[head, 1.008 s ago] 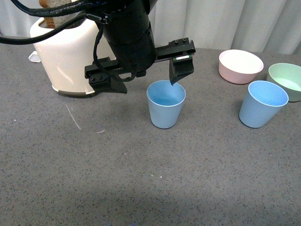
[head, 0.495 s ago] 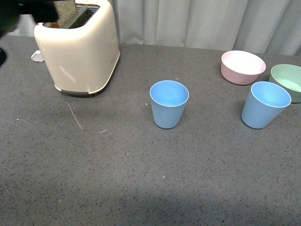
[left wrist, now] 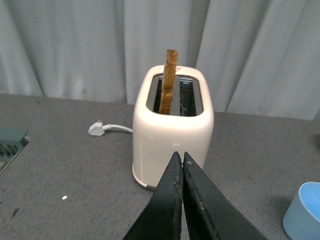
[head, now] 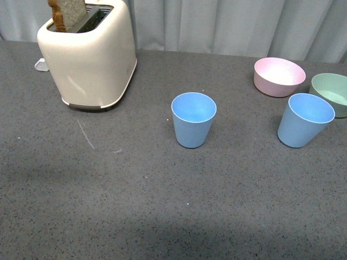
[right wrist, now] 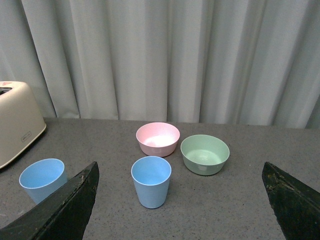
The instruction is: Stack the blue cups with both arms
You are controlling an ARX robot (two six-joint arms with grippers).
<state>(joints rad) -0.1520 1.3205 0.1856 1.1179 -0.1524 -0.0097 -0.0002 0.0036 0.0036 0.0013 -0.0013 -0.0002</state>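
Two light blue cups stand upright and apart on the grey table. One cup [head: 193,119] is at the middle, the other cup [head: 304,119] at the right, in front of the bowls. Neither arm shows in the front view. My left gripper [left wrist: 178,157] is shut and empty, its tips pointing at the toaster; the middle cup's edge [left wrist: 304,214] shows to one side. My right gripper [right wrist: 180,172] is wide open and empty, held back from the right cup [right wrist: 150,181], which sits between its fingers [right wrist: 70,200]. The middle cup [right wrist: 42,178] also shows there.
A cream toaster [head: 89,54] with a slice of bread [head: 66,13] in it stands at the back left, a white plug [left wrist: 98,129] beside it. A pink bowl [head: 278,76] and a pale green bowl [head: 331,92] sit at the back right. Grey curtains hang behind.
The black arm that hung over the middle cup one second ago has left the front view, uncovering the toaster. Both cups stand where they were.
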